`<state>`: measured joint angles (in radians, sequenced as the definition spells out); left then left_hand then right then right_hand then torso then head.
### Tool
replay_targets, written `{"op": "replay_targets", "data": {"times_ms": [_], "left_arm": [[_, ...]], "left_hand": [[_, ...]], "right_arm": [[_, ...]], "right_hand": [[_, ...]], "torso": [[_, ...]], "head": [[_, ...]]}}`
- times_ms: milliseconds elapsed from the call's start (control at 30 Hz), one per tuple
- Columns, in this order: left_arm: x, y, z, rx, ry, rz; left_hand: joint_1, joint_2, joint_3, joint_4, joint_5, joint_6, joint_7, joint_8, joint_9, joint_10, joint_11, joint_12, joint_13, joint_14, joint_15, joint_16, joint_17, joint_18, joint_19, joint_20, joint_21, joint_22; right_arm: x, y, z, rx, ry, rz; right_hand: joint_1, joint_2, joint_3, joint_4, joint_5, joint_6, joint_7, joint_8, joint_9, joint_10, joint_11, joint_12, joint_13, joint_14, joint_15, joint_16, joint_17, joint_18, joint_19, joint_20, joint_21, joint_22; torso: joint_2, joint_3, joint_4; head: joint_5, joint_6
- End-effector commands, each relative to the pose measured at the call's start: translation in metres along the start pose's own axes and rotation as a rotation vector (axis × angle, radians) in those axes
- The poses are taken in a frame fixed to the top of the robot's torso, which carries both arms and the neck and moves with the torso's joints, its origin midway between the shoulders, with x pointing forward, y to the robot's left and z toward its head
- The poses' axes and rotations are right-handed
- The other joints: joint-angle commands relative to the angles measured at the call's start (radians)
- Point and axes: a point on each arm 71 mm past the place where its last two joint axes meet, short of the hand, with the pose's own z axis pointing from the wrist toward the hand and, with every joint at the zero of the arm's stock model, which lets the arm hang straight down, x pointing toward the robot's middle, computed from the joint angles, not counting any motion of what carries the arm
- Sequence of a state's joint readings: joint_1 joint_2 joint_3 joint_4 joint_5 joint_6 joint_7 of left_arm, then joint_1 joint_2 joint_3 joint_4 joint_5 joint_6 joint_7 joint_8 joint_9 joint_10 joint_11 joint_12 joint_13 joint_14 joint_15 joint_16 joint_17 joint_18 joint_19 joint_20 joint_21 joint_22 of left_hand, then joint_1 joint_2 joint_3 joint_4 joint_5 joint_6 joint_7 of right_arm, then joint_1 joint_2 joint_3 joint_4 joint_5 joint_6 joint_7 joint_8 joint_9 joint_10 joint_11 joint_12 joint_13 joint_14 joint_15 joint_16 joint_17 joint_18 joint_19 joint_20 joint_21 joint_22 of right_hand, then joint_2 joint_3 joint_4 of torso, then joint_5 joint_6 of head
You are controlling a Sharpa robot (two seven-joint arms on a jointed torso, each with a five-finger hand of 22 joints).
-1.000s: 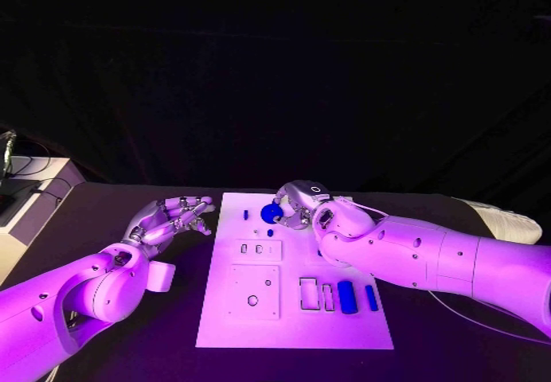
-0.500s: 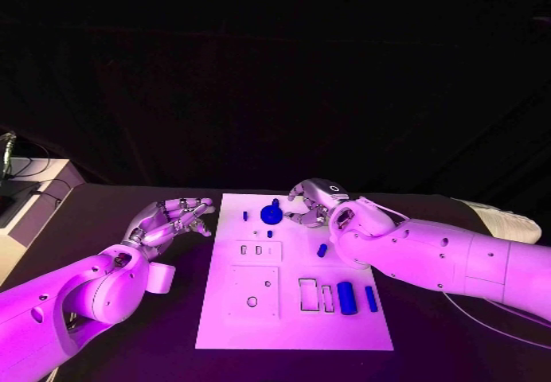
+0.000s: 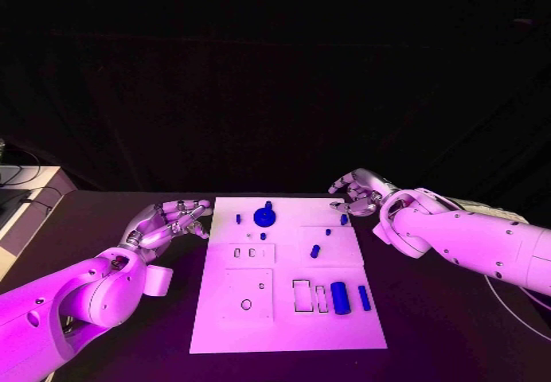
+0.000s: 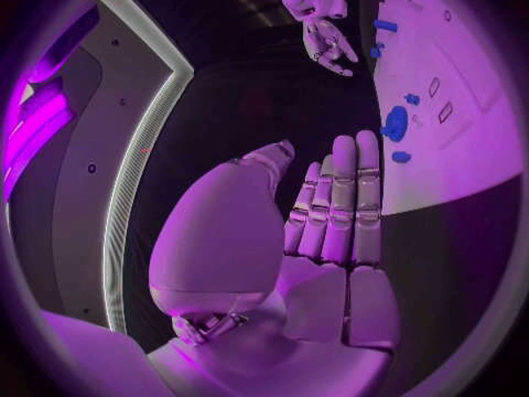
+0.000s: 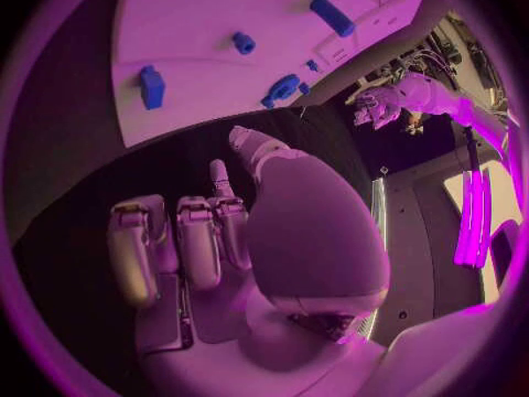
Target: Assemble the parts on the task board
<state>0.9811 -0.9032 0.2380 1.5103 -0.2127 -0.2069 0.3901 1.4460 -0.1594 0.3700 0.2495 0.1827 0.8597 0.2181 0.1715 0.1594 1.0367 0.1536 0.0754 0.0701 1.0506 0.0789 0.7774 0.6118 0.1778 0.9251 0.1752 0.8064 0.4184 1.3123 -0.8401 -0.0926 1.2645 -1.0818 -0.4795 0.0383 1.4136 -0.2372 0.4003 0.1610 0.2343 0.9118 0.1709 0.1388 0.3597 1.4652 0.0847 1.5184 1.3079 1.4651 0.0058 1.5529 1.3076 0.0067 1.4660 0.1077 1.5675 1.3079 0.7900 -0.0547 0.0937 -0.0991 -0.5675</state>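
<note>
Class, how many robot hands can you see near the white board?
2: the left hand beside the task board's left edge, the right hand by its far right corner.

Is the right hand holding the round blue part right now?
No, the right hand sits off the task board's far right corner holding nothing, while the round blue part stands on the board.

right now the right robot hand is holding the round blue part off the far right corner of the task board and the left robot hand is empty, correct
Not quite. The right robot hand holds nothing; its fingers are curled in with nothing in them, as the right wrist view shows. The round blue part sits on the task board, seen in the head view. The right robot hand is off the board's far right corner, and the left robot hand is empty.
</note>
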Motion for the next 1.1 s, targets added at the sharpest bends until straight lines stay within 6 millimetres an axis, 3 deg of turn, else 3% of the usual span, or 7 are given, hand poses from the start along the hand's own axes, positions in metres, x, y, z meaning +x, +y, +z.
{"op": "replay_targets", "data": {"times_ms": [33,167,333,533,667,1100], "left_arm": [[0.003,0.0,0.0,0.012,0.017,-0.011],[0.002,0.002,-0.002,0.007,0.016,-0.012],[0.002,0.004,-0.003,0.002,0.016,-0.014],[0.001,0.006,-0.004,-0.003,0.013,-0.014],[0.0,0.007,-0.005,-0.005,0.011,-0.013],[-0.001,0.008,-0.005,-0.008,0.011,-0.013]], "left_hand": [[-0.008,0.001,0.006,0.001,-0.001,0.002,0.001,-0.003,0.0,-0.004,0.002,0.001,-0.001,-0.007,0.002,0.005,-0.001,0.004,-0.005,-0.001,0.006,0.001],[-0.007,0.001,0.007,0.0,-0.001,0.003,0.0,-0.002,0.0,-0.003,0.002,0.002,-0.001,-0.008,0.002,0.005,-0.002,0.004,-0.006,-0.001,0.007,0.002],[-0.007,0.001,0.007,0.0,-0.001,0.003,0.0,-0.002,0.0,-0.003,0.002,0.002,-0.001,-0.008,0.002,0.005,-0.002,0.004,-0.006,-0.001,0.007,0.002],[-0.007,0.001,0.007,0.0,-0.001,0.003,0.0,-0.002,0.0,-0.003,0.002,0.002,-0.001,-0.008,0.002,0.005,-0.002,0.004,-0.006,-0.001,0.007,0.002],[-0.007,0.001,0.007,0.0,-0.001,0.003,0.0,-0.002,0.0,-0.003,0.002,0.002,-0.001,-0.008,0.002,0.005,-0.002,0.004,-0.006,-0.001,0.007,0.002],[-0.007,0.001,0.007,0.0,-0.001,0.003,0.0,-0.002,0.0,-0.003,0.002,0.002,-0.001,-0.008,0.002,0.005,-0.002,0.004,-0.006,-0.001,0.007,0.002]], "right_arm": [[0.0,-0.006,-0.003,-0.081,0.088,0.054],[-0.002,-0.017,-0.006,-0.077,0.1,0.016],[0.002,-0.028,-0.009,-0.068,0.12,-0.018],[0.005,-0.034,-0.013,-0.061,0.139,-0.028],[0.006,-0.036,-0.013,-0.053,0.146,-0.03],[0.011,-0.046,-0.012,-0.018,0.145,-0.03]], "right_hand": [[0.012,-0.003,0.0,-0.011,-0.003,0.008,0.001,-0.005,-0.001,0.052,0.002,0.003,0.211,0.095,0.007,0.007,0.218,-0.007,0.105,0.007,0.003,0.263],[0.014,-0.004,0.0,-0.013,-0.002,0.008,0.001,-0.005,-0.001,0.052,0.002,0.003,0.211,0.096,0.007,0.007,0.219,-0.007,0.105,0.007,0.003,0.263],[0.016,-0.008,0.0,-0.016,-0.002,0.004,0.002,-0.008,-0.002,0.049,0.003,0.001,0.208,0.097,0.007,0.008,0.224,-0.007,0.105,0.007,0.003,0.263],[0.01,-0.013,-0.004,-0.015,-0.003,0.0,0.003,-0.011,-0.003,0.05,0.005,0.001,0.209,0.097,0.008,0.009,0.225,-0.007,0.105,0.008,0.003,0.263],[0.007,-0.014,-0.006,-0.013,-0.003,-0.001,0.004,-0.012,-0.003,0.049,0.005,0.001,0.208,0.097,0.009,0.008,0.225,-0.007,0.105,0.009,0.003,0.263],[-0.014,-0.018,-0.024,-0.001,-0.009,-0.009,0.005,-0.018,-0.005,0.046,0.007,-0.002,0.206,0.096,0.011,0.008,0.223,-0.007,0.105,0.011,0.003,0.263]], "torso": [[-0.001,0.0063,-0.0042],[-0.001,0.0114,-0.0037],[0.001,0.0146,-0.001],[0.002,0.0139,-0.0013],[0.001,0.0115,-0.002],[0.0,0.0111,-0.001]], "head": [[-0.001,-0.001],[-0.001,-0.004],[-0.001,-0.007],[-0.002,-0.014],[0.0,-0.019],[0.002,-0.025]]}}
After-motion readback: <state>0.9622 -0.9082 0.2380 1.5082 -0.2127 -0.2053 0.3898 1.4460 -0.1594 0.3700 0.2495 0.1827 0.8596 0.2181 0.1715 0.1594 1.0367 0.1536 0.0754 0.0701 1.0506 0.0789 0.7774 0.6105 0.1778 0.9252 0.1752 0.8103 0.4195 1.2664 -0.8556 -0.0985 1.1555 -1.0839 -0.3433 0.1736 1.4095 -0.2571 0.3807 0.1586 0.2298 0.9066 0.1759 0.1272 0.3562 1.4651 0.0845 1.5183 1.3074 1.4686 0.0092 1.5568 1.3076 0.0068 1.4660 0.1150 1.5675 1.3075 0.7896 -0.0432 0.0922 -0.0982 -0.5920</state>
